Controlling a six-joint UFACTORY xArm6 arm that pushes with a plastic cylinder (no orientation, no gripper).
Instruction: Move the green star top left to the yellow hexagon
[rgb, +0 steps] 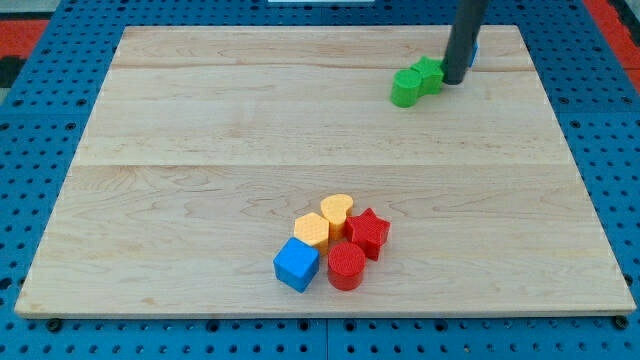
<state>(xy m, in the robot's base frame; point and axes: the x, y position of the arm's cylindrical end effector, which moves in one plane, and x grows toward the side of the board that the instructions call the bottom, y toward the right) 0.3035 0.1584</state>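
Note:
The green star (429, 72) lies near the view's top right, touching a second green block (406, 88) of rounder shape on its lower left. My tip (452, 80) rests on the board right against the star's right side. The yellow hexagon (312, 230) sits far off in a cluster near the view's bottom centre.
Around the hexagon are a yellow heart (337, 210), a red star (368, 232), a red cylinder (347, 266) and a blue cube (296, 264), all packed close. A blue block (474, 50) peeks out behind the rod. The wooden board (200, 150) lies on a blue pegboard.

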